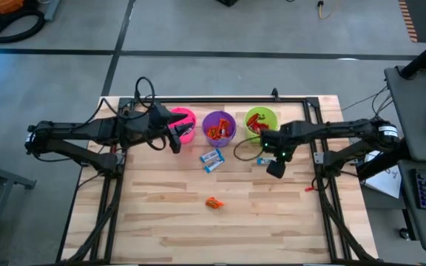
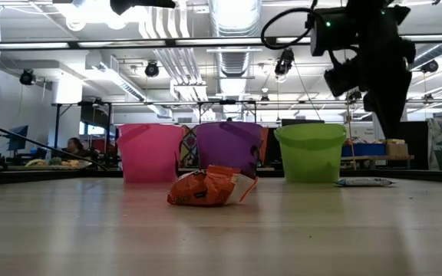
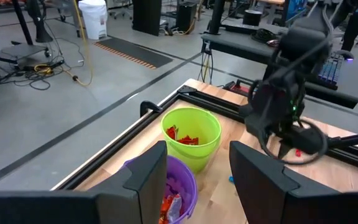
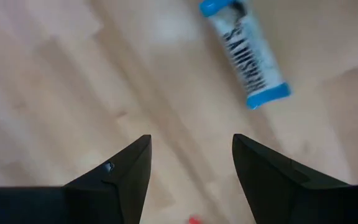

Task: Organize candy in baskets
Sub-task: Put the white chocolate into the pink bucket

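Risk sits mostly with the right tool [image 1: 276, 168], which hangs over the desk [image 1: 161, 222] at centre right of the high view, fingers spread wide and empty. A blue-and-white candy bar [image 4: 245, 53] lies flat in the upper right of the right wrist view, off to one side of the gap between the fingers rather than inside it. If the tool drops as it stands, I judge it would close on bare wood or clip the slick wrapper's end and skid it away.

The left tool [image 3: 194, 180] hovers over the pink basket, also parted and holding nothing; a careless move could tip it or the purple basket beside it. The green basket [image 1: 259, 120] stands near the right arm's wrist. Two more blue bars [image 1: 211, 159] lie below the purple basket, an orange candy [image 1: 214, 202] lower centre
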